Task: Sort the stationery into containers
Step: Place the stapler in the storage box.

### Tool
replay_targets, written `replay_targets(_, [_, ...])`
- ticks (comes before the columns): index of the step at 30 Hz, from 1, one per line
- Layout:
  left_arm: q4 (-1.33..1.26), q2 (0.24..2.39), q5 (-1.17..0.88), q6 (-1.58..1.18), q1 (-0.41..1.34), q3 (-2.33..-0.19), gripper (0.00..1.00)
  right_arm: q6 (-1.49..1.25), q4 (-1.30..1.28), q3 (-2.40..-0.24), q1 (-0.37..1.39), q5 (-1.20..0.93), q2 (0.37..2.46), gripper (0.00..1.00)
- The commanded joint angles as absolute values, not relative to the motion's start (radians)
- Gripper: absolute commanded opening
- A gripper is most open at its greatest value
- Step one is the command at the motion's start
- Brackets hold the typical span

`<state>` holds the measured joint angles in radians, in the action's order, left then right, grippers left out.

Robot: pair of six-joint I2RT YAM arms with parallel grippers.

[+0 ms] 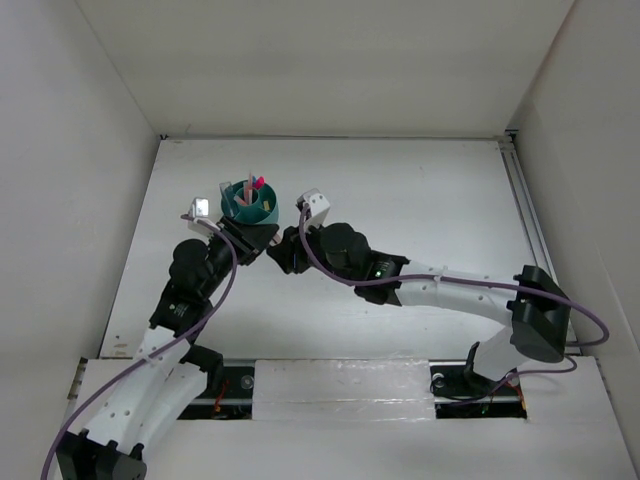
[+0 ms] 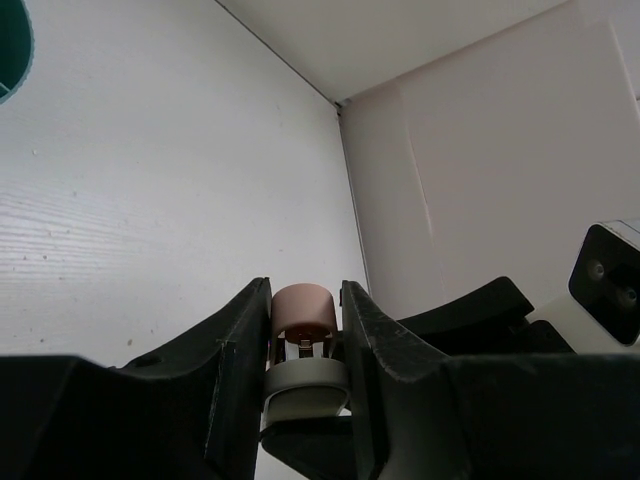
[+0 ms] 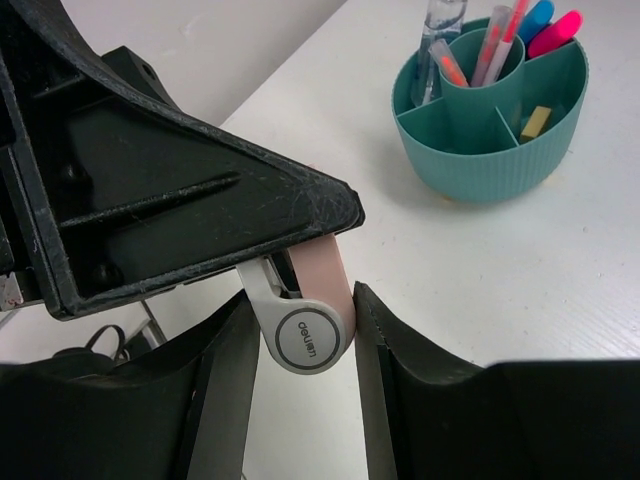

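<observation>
A small pink and grey correction-tape dispenser (image 3: 305,340) marked "deli" hangs in the air between my two grippers. My left gripper (image 2: 305,290) is shut on its pink end (image 2: 303,310); in the right wrist view this gripper shows as the big black body (image 3: 200,180). My right gripper (image 3: 305,297) is closed on the dispenser, with its right finger (image 3: 400,350) against the pink side and its left finger against the grey side. The teal organiser cup (image 3: 490,165) stands just beyond, at the back left of the table in the top view (image 1: 250,205). It holds several pens and a tan eraser (image 3: 535,122).
The cup's centre tube holds a pink-red pen (image 3: 495,45). Outer compartments hold a clear-barrelled pen (image 3: 440,30) and blue-capped (image 3: 535,15) and pink-capped (image 3: 555,30) markers. White walls enclose the white table (image 1: 420,200). Both arms meet in the air in front of the cup.
</observation>
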<state>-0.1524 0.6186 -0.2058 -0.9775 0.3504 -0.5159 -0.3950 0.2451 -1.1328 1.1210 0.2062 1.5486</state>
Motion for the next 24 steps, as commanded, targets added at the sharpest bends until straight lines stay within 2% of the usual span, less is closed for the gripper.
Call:
replay_targets(1, [-0.173, 0.623, -0.284, -0.974, 0.371, -0.517, 0.0, -0.38, 0.293, -1.19, 1.123, 0.253, 1.555, 0.0])
replay_targets(4, [-0.186, 0.632, -0.284, -0.939, 0.371, -0.541, 0.0, -0.38, 0.275, -1.2, 1.123, 0.253, 1.566, 0.02])
replay_targets(5, [-0.17, 0.632, -0.275, -0.924, 0.371, -0.552, 0.0, -0.38, 0.275, -1.2, 1.123, 0.253, 1.566, 0.1])
replay_targets(6, [-0.16, 0.643, -0.275, -0.905, 0.371, -0.567, 0.0, -0.38, 0.275, -1.2, 1.123, 0.253, 1.566, 0.41])
replay_targets(7, [-0.149, 0.655, -0.247, -0.887, 0.371, -0.581, 0.0, -0.38, 0.275, -1.2, 1.123, 0.262, 1.566, 0.58])
replay_targets(9, [-0.118, 0.667, -0.215, -0.827, 0.371, -0.626, 0.0, -0.38, 0.275, -1.187, 1.123, 0.275, 1.556, 0.8])
replay_targets(10, [-0.103, 0.676, -0.172, -0.813, 0.371, -0.641, 0.0, -0.38, 0.275, -1.177, 1.123, 0.284, 1.555, 0.84])
replay_targets(14, [-0.044, 0.727, -0.057, -0.782, 0.371, -0.693, 0.0, -0.371, 0.275, -1.158, 1.123, 0.302, 1.536, 0.98])
replay_targets(24, [0.046, 0.868, 0.328, -0.796, 0.371, -0.811, 0.0, -0.373, 0.226, -1.045, 1.123, 0.425, 1.407, 0.99])
